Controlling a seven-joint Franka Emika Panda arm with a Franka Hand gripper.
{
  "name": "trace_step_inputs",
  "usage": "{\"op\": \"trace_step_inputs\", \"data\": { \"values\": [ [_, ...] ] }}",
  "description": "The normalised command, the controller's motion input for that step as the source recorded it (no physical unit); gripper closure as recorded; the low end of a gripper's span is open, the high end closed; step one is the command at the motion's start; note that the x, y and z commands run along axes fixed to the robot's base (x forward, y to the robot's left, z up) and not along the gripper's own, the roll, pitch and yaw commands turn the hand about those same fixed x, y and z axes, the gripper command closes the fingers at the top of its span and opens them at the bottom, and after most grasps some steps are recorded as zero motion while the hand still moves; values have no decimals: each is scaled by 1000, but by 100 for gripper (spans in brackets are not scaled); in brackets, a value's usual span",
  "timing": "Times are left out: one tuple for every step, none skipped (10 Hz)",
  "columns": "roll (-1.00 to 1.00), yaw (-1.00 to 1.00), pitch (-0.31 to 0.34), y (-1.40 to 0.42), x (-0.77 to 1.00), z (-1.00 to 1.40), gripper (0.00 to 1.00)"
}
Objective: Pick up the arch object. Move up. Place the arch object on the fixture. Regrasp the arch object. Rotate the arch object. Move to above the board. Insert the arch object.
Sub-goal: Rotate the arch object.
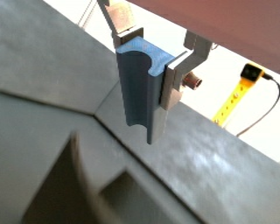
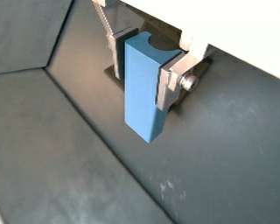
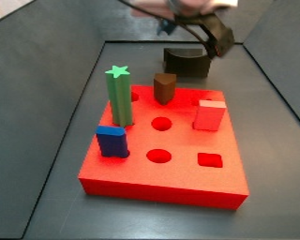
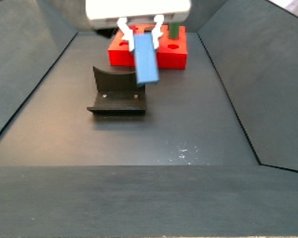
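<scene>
Presently: pincer point(image 4: 142, 31) clenched on arch object point(image 4: 145, 58) — long axis well off upright, hanging below the fingers, raised over the fixture point(image 4: 115, 93); board point(image 4: 179, 54) lies beyond.

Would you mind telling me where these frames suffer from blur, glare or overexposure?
In a side view, the end effector at the top edge is motion-blurred, while the board is sharp. In a wrist view, the background behind the arch object is blown out white. In a side view, pale glare specks mark the floor.
</scene>
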Motion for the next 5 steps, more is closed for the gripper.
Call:
{"op": "trace_step_inputs", "data": {
  "values": [
    [-107,-38,-65,79,-894,1000,100],
    [-110,-47,-61,77,-898,1000,100],
    [-116,-57,-48,66,-905,1000,100],
    [-116,-62,-43,61,-907,1000,100],
    [-117,-66,-27,44,-833,912,100]
  ]
}}
